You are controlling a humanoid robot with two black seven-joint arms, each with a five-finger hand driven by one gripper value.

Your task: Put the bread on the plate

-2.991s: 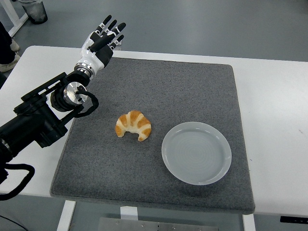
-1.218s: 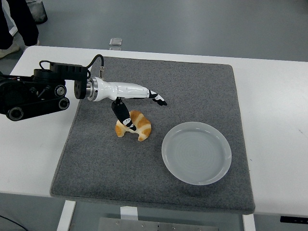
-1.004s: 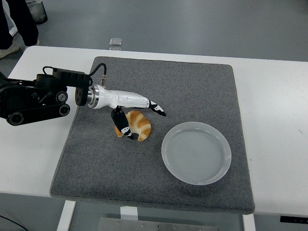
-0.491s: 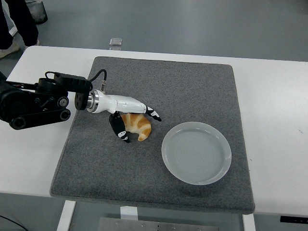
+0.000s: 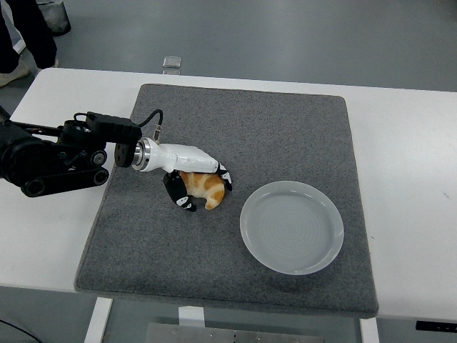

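A golden croissant [image 5: 207, 190] lies on the grey mat [image 5: 285, 136], left of the round white plate [image 5: 291, 226]. My left hand [image 5: 198, 184], white with black fingertips, comes in from the left on a black arm and wraps the croissant: thumb on its near-left side, fingers curled over its far side and top. The plate holds nothing. The right hand does not show.
The mat covers most of the white table [image 5: 407, 157]. A small clear object [image 5: 171, 63] sits on the floor beyond the far edge. A person's dark legs [image 5: 28, 28] stand at the top left.
The left hand swung in from the far left corner of the mat, came down over the croissant and closed its fingers around it. The croissant has barely shifted.
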